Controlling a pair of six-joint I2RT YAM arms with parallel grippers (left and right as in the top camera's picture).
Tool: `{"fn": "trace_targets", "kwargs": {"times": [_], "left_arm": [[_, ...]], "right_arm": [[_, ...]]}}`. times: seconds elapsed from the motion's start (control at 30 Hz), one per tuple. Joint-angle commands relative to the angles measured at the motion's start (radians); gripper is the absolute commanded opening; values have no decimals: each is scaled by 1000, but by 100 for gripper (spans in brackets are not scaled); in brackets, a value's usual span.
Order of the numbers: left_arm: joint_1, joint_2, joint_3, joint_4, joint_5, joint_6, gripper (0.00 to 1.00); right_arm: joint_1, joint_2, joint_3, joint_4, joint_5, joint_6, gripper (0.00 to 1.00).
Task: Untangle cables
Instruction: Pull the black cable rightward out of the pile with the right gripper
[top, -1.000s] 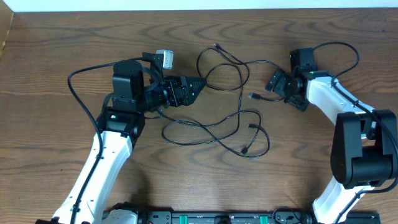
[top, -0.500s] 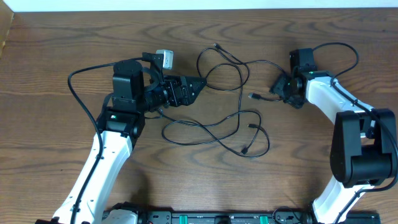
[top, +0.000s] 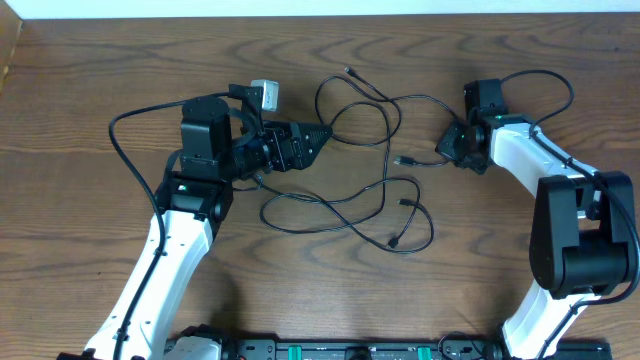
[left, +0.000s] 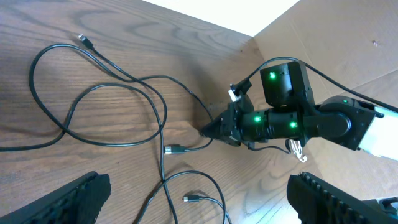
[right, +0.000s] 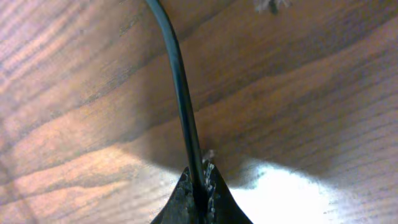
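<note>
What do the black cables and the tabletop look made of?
The black cables: likely a rubber or PVC jacket, smooth, semi-matte; faint highlight along it, loose curves. The table: wood or wood-grain laminate, can't tell which; satin finish, visible grain, soft glare patches.

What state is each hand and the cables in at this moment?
left hand: open, holding nothing.
right hand: shut on one black cable.
held cable: pinched near its plug end, running out across the table.
cables: black, crossing in loose loops, not yet untangled.
</note>
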Motion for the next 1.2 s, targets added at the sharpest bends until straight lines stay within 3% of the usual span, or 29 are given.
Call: {"fn": "trace_targets", "kwargs": {"times": [0.0,0.23,0.47,0.8,1.17], "left_arm": [[-3,0,11,1,-6,14,96],[-3,0,11,2,-6,14,96],[-3,0,11,2,-6,14,96],[-3,0,11,2,-6,14,96],[-3,0,11,2,-6,14,96]], "right_arm": [[1,-17,5,-48,-36,-30,1],[-2,-219,26,-98,-62,-74,1],[-2,-484,26,-83,34,-75,1],[-2,-827,34,52,137,-92,1],[-15,-895,183,15,468,-280,1]]}}
